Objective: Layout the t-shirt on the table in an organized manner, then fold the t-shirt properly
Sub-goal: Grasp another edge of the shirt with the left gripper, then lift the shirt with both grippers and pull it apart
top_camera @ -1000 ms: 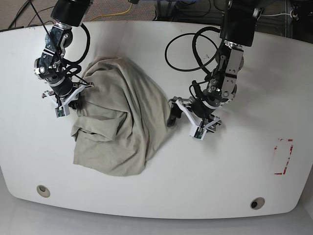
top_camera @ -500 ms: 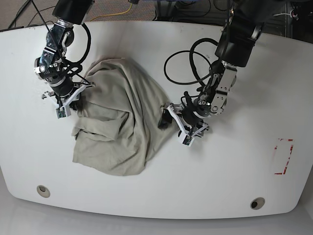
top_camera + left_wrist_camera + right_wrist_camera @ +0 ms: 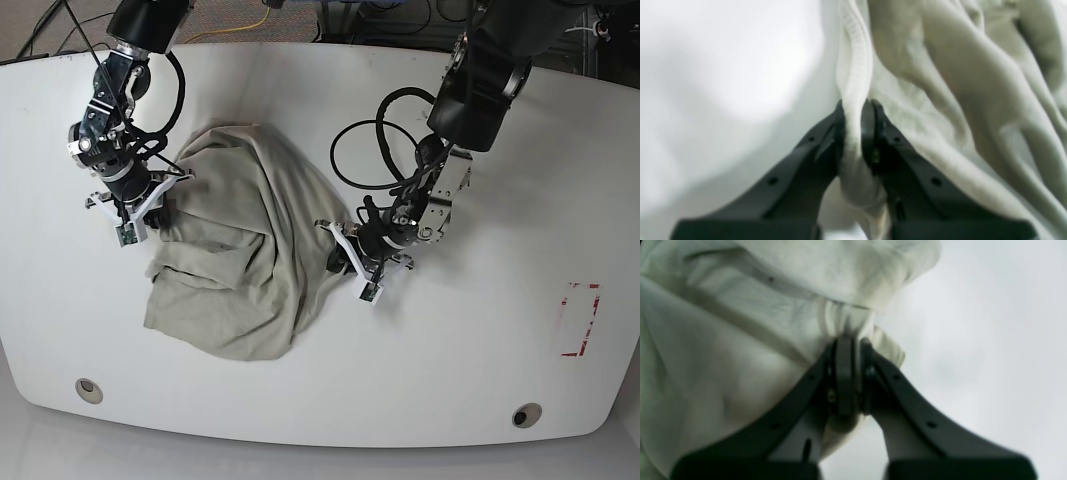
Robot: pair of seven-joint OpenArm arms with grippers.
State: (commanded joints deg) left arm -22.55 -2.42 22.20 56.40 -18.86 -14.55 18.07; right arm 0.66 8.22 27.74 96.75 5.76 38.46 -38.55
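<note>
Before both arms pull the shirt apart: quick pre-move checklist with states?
1. Left hand shut on the t-shirt edge: ok.
2. Right hand shut on bunched fabric: ok.
3. Each grip on a matching corner or shoulder: cannot tell.
4. Shirt spread flat: not ok, it lies heaped.
5. Shirt fully on the table: ok.
6. Left arm's cable loop off the fabric: ok.

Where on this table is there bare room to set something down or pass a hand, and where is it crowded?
Bare table: the wide stretch between the right gripper and the red tape rectangle, and the front strip between the two grommet holes. Crowded: the left-centre, where the bunched t-shirt lies pinched by the left gripper and the right gripper, plus the cable loop.
</note>
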